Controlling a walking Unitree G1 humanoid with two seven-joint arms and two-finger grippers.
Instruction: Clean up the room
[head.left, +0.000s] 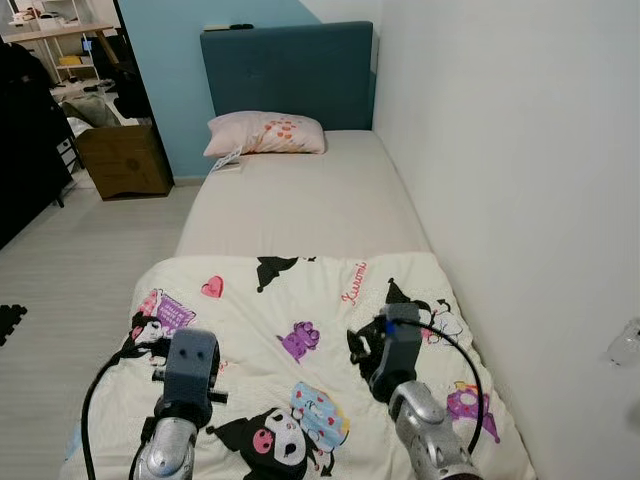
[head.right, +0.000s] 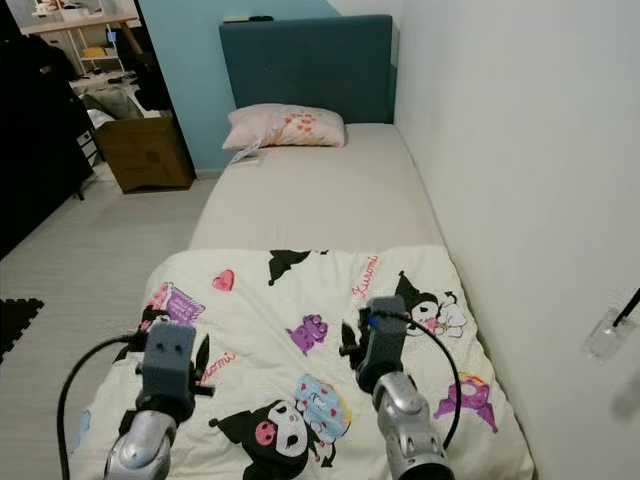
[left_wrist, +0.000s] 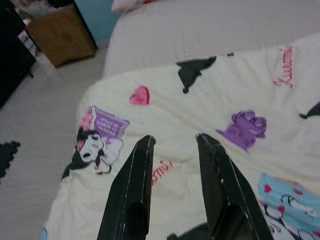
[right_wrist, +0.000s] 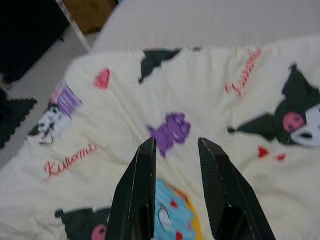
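Both grippers hover over the blanket (head.left: 300, 330), the left gripper (left_wrist: 173, 145) at 7 o'clock, the right gripper (right_wrist: 176, 147) at 5, jaws narrowly parted, empty. The pillow (head.left: 266, 133) lies at 12.

Soft, matt printed cloth blanket (head.left: 300, 340) lay rumpled; headboard (head.left: 288, 75) looked like woven fabric; arms (head.left: 425, 425) shone metallic silver; floor (head.left: 80, 290) was pale matt wood-grain.

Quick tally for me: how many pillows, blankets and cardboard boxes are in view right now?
Pillows: 1, the pink pillow at the headboard.
Blankets: 1, the cartoon-print blanket over the foot of the bed.
Cardboard boxes: 1, the brown box on the floor left of the bed.
Total: 3
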